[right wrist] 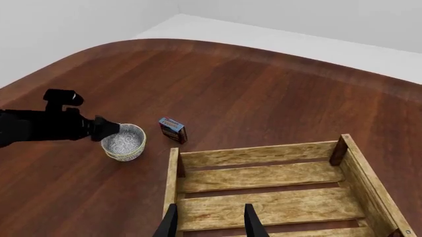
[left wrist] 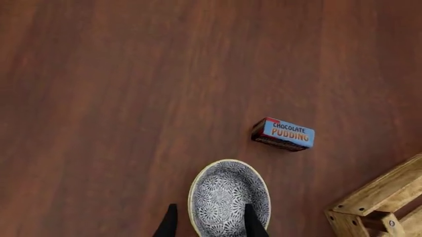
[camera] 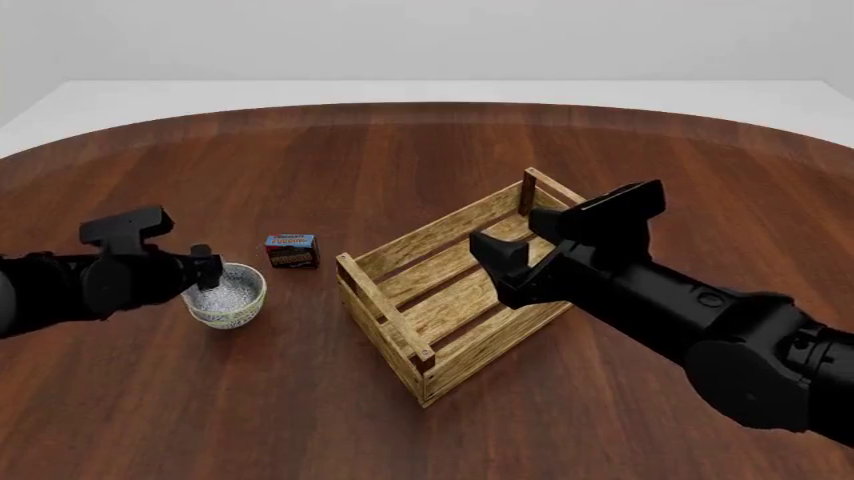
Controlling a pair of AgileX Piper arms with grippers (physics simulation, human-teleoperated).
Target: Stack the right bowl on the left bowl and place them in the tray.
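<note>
Left gripper: I've got it at the bowl's far-left rim, one finger inside and one outside the wall, so the rim sits between my jaws. Whether I've actually clamped it, I cannot tell.

Bowl: sitting on the table's left part, well apart from the tray. It's patterned grey-white inside with a cream rim. From the front it looks like two rims nested, so my read is that the stack is already made, though I can't be sure.

Right gripper: jaws spread, nothing between them, hanging over the tray's slatted floor. My guess is that I've parked it there to stay clear of the left arm's work.

Tray: the light-wood slatted crate lies at an angle in the middle of the table, holding no bowl yet.

Chocolate pudding box: lying on the table just beyond the bowl, between it and the tray's far-left corner. Not part of the job, but near the path I'd carry along.

Next, as I judge it: pinch the rim firmly, lift high enough to clear the crate's side, and go over the box rather than past it.
</note>
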